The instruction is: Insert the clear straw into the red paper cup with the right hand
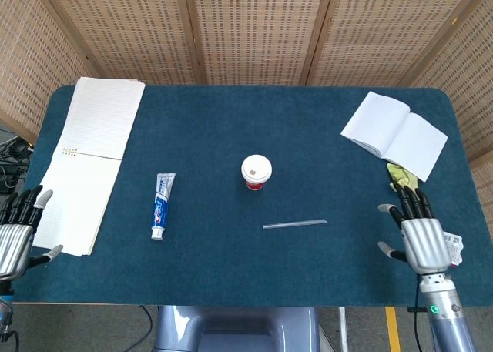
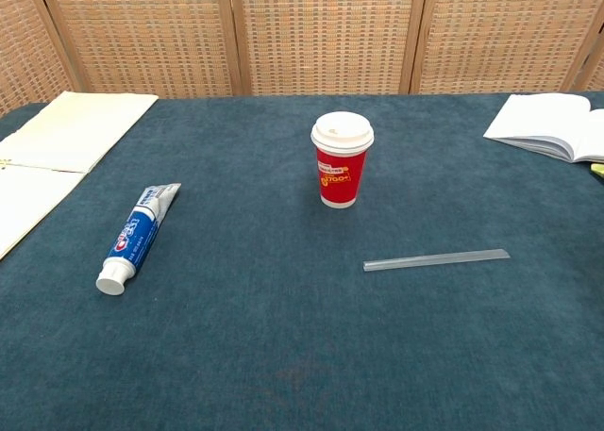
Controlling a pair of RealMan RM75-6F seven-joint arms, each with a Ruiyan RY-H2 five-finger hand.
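Note:
The red paper cup (image 1: 256, 172) (image 2: 342, 161) stands upright mid-table with a white lid and a small hole in its top. The clear straw (image 1: 294, 224) (image 2: 436, 259) lies flat on the blue cloth in front of the cup and a little to its right. My right hand (image 1: 418, 236) hovers over the table's right part, fingers spread, holding nothing, well to the right of the straw. My left hand (image 1: 17, 232) hovers open at the table's left edge. Neither hand shows in the chest view.
A toothpaste tube (image 1: 162, 205) (image 2: 135, 236) lies left of the cup. A lined notepad (image 1: 88, 152) covers the far left. An open booklet (image 1: 394, 134) and a green wrapper (image 1: 404, 176) sit at the back right; a small packet (image 1: 453, 248) lies by the right edge.

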